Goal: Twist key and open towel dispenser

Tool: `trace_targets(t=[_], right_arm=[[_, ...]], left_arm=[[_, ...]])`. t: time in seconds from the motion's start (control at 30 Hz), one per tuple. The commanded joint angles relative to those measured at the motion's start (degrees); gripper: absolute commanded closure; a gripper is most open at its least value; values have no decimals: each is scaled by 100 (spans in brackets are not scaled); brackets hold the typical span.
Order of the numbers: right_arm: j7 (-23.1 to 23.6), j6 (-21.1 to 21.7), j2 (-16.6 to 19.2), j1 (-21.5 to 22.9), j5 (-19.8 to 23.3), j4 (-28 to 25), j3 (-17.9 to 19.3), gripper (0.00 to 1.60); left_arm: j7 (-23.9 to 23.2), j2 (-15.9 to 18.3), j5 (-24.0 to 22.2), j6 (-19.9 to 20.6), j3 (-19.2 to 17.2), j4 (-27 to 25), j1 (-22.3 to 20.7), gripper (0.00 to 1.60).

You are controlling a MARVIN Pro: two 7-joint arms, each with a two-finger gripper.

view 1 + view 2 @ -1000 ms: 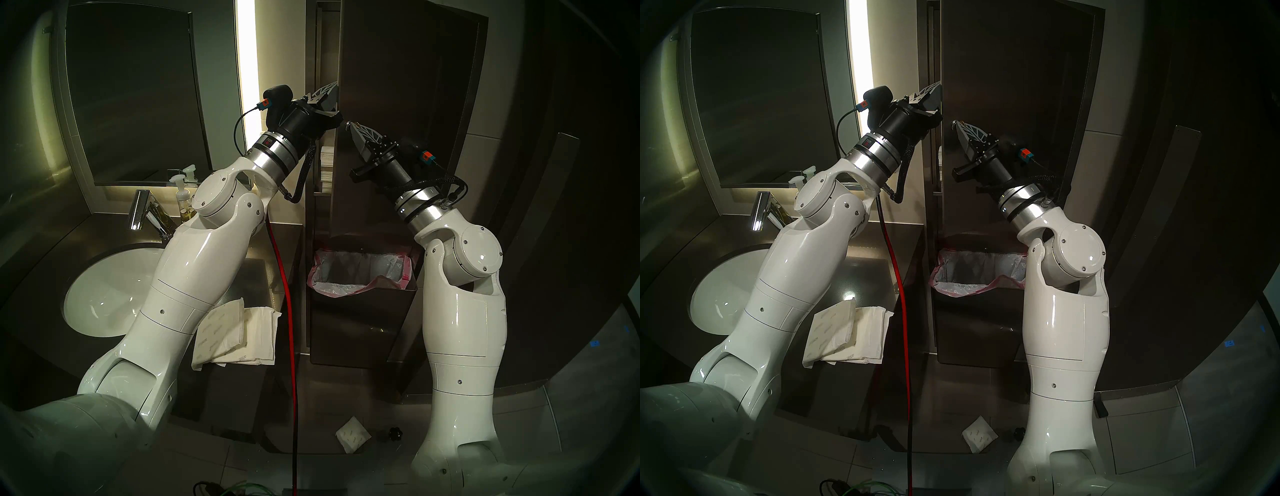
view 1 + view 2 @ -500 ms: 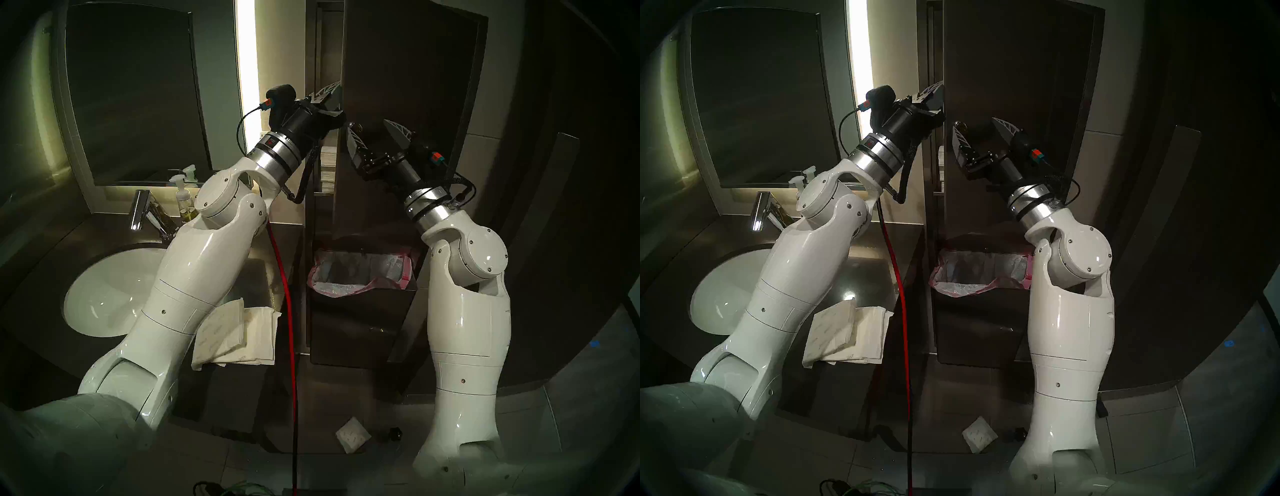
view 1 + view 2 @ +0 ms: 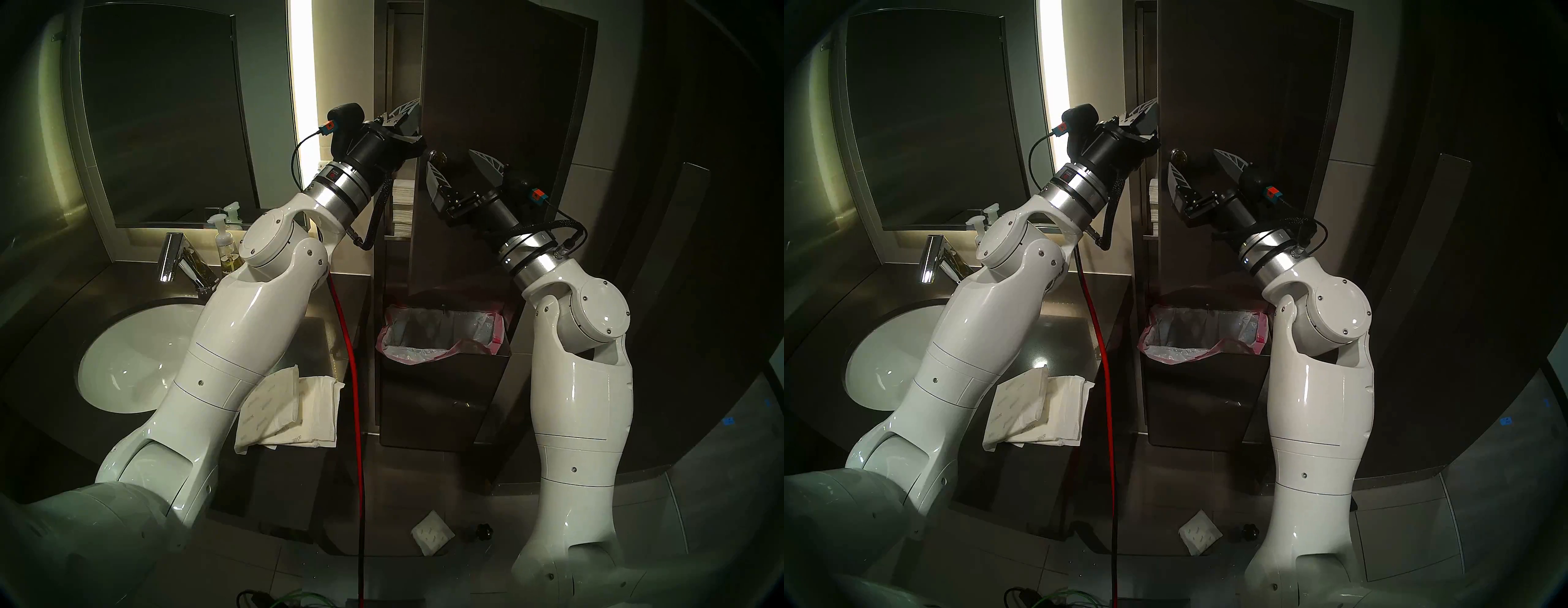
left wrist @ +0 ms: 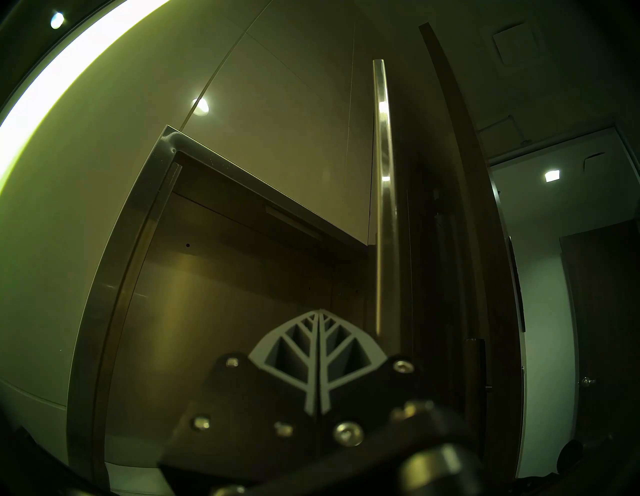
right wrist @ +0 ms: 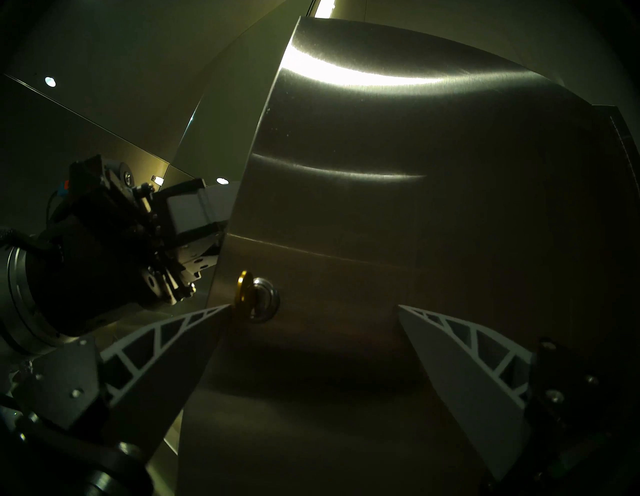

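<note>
The towel dispenser is a tall steel cabinet whose door stands ajar. The small amber-headed key sits in the round lock near the door's free edge, also visible in the head views. My right gripper is open just below the lock, its left fingertip right beside the key head, nothing held. My left gripper is shut and empty, its tips tucked behind the door's free edge. Stacked paper towels show inside the cabinet.
A steel waste bin with a pink-edged bag stands under the door. The sink, faucet and soap bottle are at left, folded towels on the counter. A red cable hangs down. A paper packet and black knob lie on the floor.
My right gripper went from shut at the key to wide open. The door's free edge swung slightly outward as the left gripper shifted right.
</note>
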Motion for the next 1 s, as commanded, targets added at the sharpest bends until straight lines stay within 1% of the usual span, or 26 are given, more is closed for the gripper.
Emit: trace_targets(t=[0.0,0.03,0.13,0.2,0.3,0.33,0.4,0.43,0.5,0.67,0.97], right_arm=[[133,201,138,-103,-17,-110,10,0],[133,201,138,-103,-17,-110,10,0],[344,500,263,-225,85,-237,91,0],[378,571,272,-278,103,-290,104,0],[472,821,323,-524,128,-477,175,0],[537,919,376,-674,131,-590,245,0],[567,975,400,-742,135,-651,288,0],[633,1116,460,-874,152,-754,388,0],[686,1186,520,-949,136,-815,442,0],[825,1446,697,-1276,116,-1005,768,0],[1135,1720,987,-1910,57,-1177,1342,0]], left_arm=[[-130,-105,-29,-16,62,-39,-217,160],[-130,-105,-29,-16,62,-39,-217,160],[-153,-120,-44,-36,80,26,-248,160],[-157,-122,-45,-41,83,41,-255,160],[-159,-129,-46,-64,86,79,-269,160],[-163,-130,-49,-81,82,107,-277,160],[-170,-128,-51,-90,82,122,-281,160],[-173,-127,-54,-103,82,138,-283,160],[-174,-126,-55,-112,83,146,-284,160],[-190,-137,-71,-156,85,188,-288,160],[-233,-161,-92,-233,110,289,-338,160]])
